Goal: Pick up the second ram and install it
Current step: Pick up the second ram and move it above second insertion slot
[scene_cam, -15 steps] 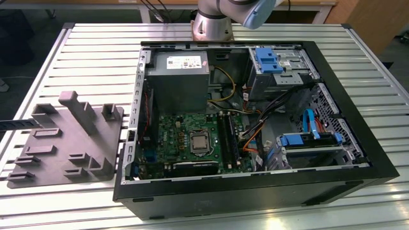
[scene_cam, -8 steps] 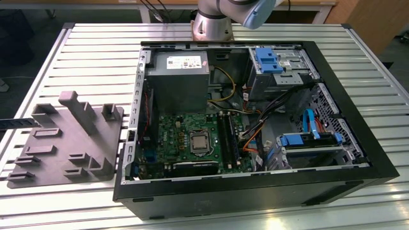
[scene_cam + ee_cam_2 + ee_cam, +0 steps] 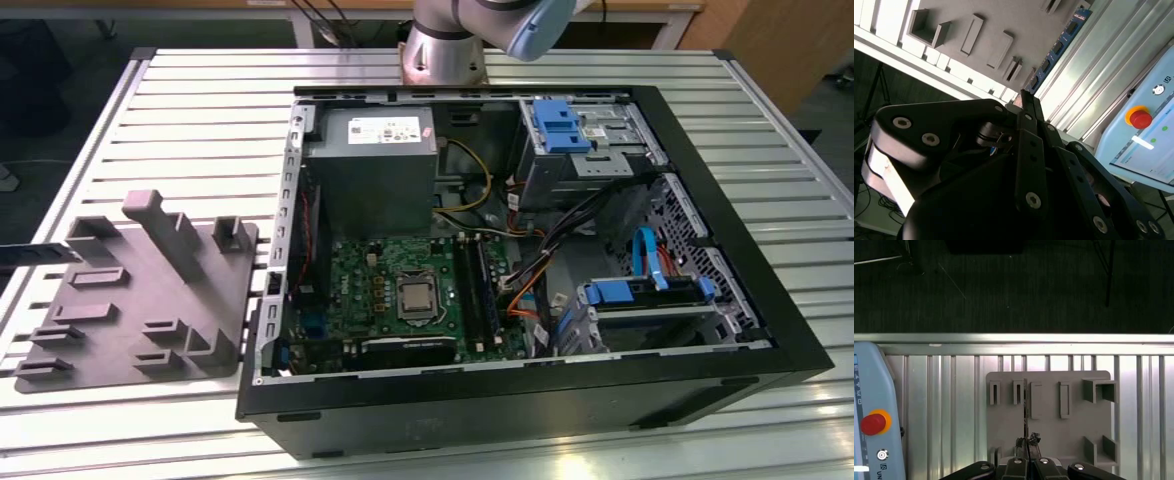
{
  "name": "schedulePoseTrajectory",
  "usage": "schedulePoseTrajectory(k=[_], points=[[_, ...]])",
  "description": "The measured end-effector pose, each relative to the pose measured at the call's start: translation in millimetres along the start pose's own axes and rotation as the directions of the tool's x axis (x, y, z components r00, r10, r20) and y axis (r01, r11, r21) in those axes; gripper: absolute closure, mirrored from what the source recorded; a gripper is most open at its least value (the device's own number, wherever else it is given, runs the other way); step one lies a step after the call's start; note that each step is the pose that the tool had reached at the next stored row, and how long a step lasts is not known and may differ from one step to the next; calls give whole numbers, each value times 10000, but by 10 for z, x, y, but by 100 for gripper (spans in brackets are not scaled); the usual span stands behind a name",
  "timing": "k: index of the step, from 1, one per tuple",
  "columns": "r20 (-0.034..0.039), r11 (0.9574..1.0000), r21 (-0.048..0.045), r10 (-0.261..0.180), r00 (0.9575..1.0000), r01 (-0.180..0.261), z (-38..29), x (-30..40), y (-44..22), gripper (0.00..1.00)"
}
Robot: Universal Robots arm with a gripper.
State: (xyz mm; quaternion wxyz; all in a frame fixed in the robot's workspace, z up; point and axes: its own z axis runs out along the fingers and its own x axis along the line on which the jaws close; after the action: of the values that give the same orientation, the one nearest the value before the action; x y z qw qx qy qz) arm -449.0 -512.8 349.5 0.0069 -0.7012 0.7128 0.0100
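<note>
Exterior view: gray fixture [image 3: 140, 300] at nine o'clock from the open computer case [image 3: 534, 410]. In the second wrist view the end effector [image 3: 1027, 97], narrowed, pinches one end of the second ram [image 3: 1059, 46] beside that fixture; so short a grip could let it tilt or slip.

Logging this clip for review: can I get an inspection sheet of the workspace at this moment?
Surface: slatted metal table.
Job's things: ram in the jaws, near the gray fixture; open PC case with its board exposed.
Clutter: nothing seen.
Grippers: one gripper, jaws shut on the ram.
Cables: wire bundles inside the case.
Surroundings: pendant with a red button at the table's edge; dark floor beyond.
</note>
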Motion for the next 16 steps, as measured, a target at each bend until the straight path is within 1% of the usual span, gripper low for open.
schedulePoseTrajectory(k=[16], points=[[2,10000,73,-2,10000,2,-89,-2,37,88]])
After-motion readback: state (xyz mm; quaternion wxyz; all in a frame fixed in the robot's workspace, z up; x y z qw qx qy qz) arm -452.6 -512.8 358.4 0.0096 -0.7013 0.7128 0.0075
